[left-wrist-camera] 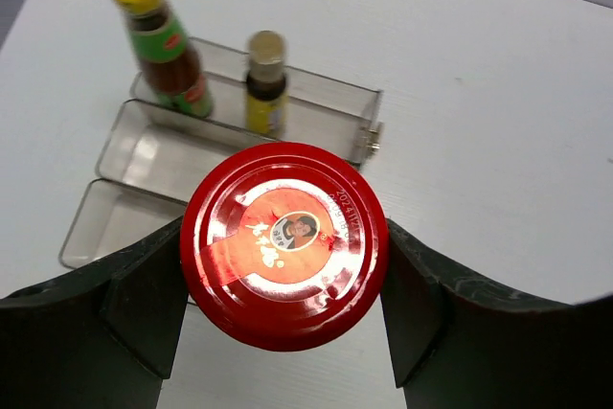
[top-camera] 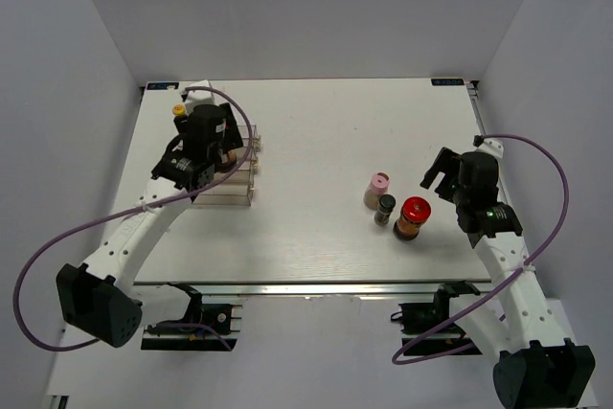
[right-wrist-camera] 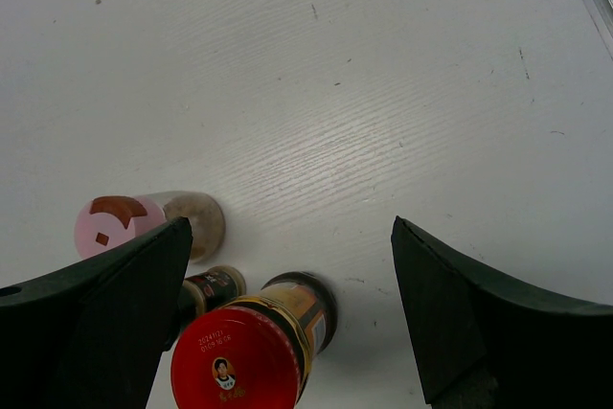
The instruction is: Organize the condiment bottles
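My left gripper [left-wrist-camera: 285, 232] is shut on a squat red-lidded jar [left-wrist-camera: 287, 280], its jaws pressing both sides of the lid, above the lower tiers of the clear rack [left-wrist-camera: 134, 155]. On the rack's top tier stand a yellow-capped green-labelled bottle [left-wrist-camera: 158, 40] and a slim yellowish bottle [left-wrist-camera: 265, 83]. In the top view the left gripper [top-camera: 201, 165] hangs over the rack [top-camera: 241, 184]. My right gripper [top-camera: 442, 171] is open and empty, just right of a pink-capped bottle [top-camera: 377, 189], a dark-capped bottle [top-camera: 384, 209] and a second red-lidded jar [top-camera: 413, 217].
The right wrist view shows the pink-capped bottle [right-wrist-camera: 120, 224], the dark-capped bottle [right-wrist-camera: 213, 286] and the red-lidded jar [right-wrist-camera: 239, 361] by the left finger of the open right gripper [right-wrist-camera: 290, 237]. White walls enclose the table [top-camera: 316, 131] on three sides.
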You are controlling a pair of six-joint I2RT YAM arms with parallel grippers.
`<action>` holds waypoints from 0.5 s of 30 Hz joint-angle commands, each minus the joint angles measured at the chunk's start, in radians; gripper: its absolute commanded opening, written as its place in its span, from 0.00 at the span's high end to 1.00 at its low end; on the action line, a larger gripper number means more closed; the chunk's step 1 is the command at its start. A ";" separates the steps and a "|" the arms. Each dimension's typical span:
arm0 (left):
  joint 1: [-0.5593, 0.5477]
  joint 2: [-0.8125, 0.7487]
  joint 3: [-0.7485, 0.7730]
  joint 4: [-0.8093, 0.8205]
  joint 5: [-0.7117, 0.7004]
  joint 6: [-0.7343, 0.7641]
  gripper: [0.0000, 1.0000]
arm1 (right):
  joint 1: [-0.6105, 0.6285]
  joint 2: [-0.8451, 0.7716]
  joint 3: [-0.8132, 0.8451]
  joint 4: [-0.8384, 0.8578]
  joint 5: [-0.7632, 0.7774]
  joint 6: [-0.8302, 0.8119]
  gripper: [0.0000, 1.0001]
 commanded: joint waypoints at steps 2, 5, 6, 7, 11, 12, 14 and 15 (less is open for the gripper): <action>0.135 -0.001 0.012 0.036 -0.009 -0.037 0.71 | -0.005 -0.002 0.007 0.033 0.005 -0.014 0.11; 0.233 0.006 -0.009 0.071 0.040 -0.035 0.72 | -0.005 -0.006 0.006 0.036 0.010 -0.012 0.11; 0.255 0.009 -0.009 0.087 0.058 -0.037 0.72 | -0.005 -0.008 0.006 0.036 0.011 -0.014 0.11; 0.287 0.020 -0.011 0.094 0.074 -0.038 0.73 | -0.005 -0.008 0.006 0.036 0.010 -0.014 0.11; 0.330 0.060 -0.008 0.143 0.071 -0.034 0.74 | -0.005 -0.003 0.006 0.036 0.016 -0.015 0.11; 0.338 0.069 -0.002 0.145 0.075 -0.037 0.75 | -0.005 -0.003 0.006 0.036 0.016 -0.015 0.11; 0.356 0.086 0.004 0.157 0.069 -0.037 0.75 | -0.004 -0.002 0.007 0.036 0.019 -0.015 0.11; 0.363 0.089 -0.002 0.182 0.066 -0.037 0.75 | -0.005 -0.002 0.007 0.036 0.020 -0.017 0.11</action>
